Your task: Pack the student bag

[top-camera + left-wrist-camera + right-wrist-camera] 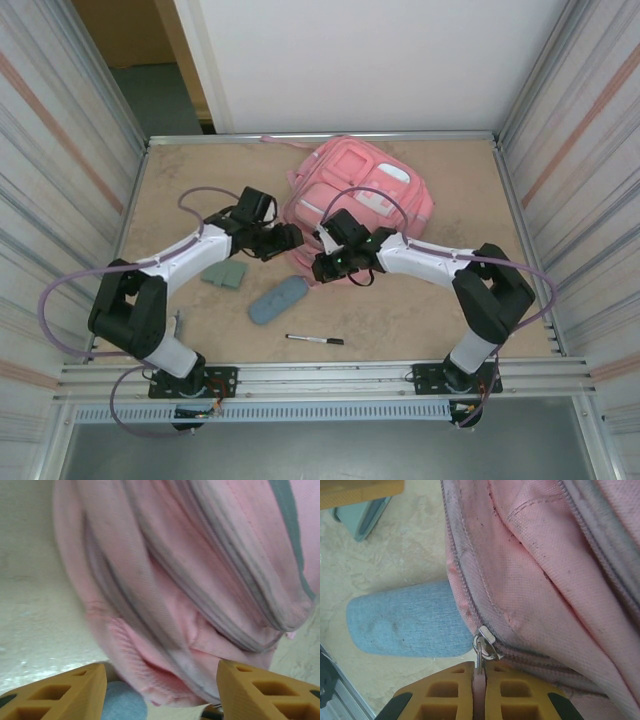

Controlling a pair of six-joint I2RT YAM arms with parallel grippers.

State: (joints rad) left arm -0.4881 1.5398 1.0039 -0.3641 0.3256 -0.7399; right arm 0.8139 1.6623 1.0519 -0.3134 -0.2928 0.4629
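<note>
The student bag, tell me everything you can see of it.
The student bag is a soft pink fabric backpack with paler front pocket patches and grey-silver zip lines, soiled along the seams. It lies front up at the far middle of the table. The right gripper is shut on a zip pull at its near edge; the left gripper stands open by its edge.

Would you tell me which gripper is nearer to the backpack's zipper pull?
Right: the right gripper pinches the zipper pull; the left gripper hangs open beside the pink backpack.
</note>
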